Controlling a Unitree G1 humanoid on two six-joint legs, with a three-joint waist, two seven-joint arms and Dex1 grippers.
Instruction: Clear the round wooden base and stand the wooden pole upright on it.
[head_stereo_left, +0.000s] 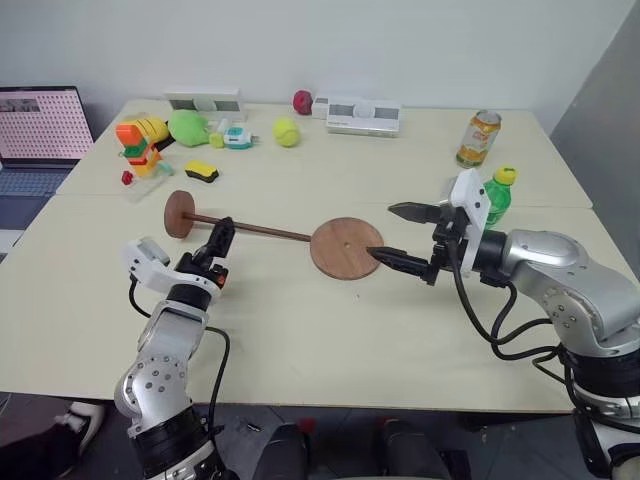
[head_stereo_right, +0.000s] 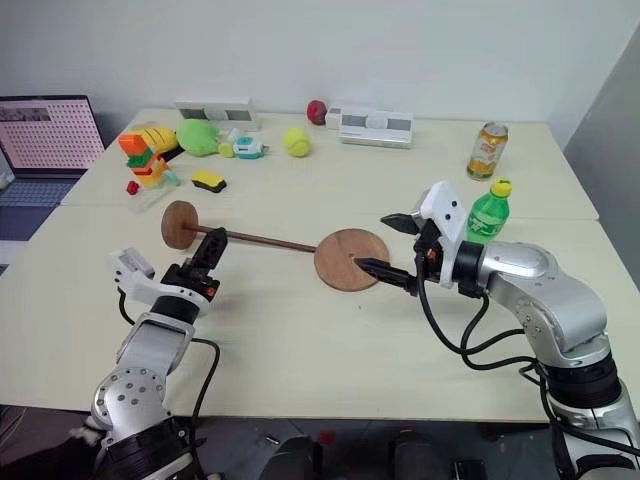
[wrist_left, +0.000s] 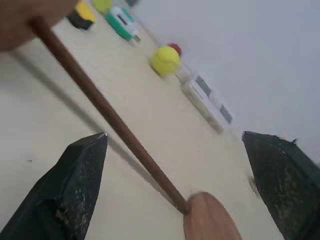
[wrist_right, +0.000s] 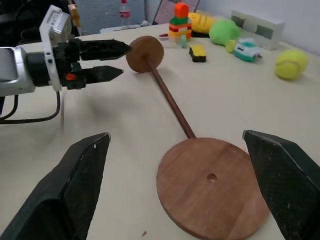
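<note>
The pole (head_stereo_left: 262, 229) lies flat, its disc end toward the left gripper (head_stereo_left: 222, 238), its tip seemingly touching the base (head_stereo_left: 346, 247). Both that gripper and the right gripper (head_stereo_left: 393, 232) gape wide, empty.

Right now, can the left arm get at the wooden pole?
Probably yes: the left pincer is open beside the wooden pole, which lies flat on the table with nothing between them.
</note>
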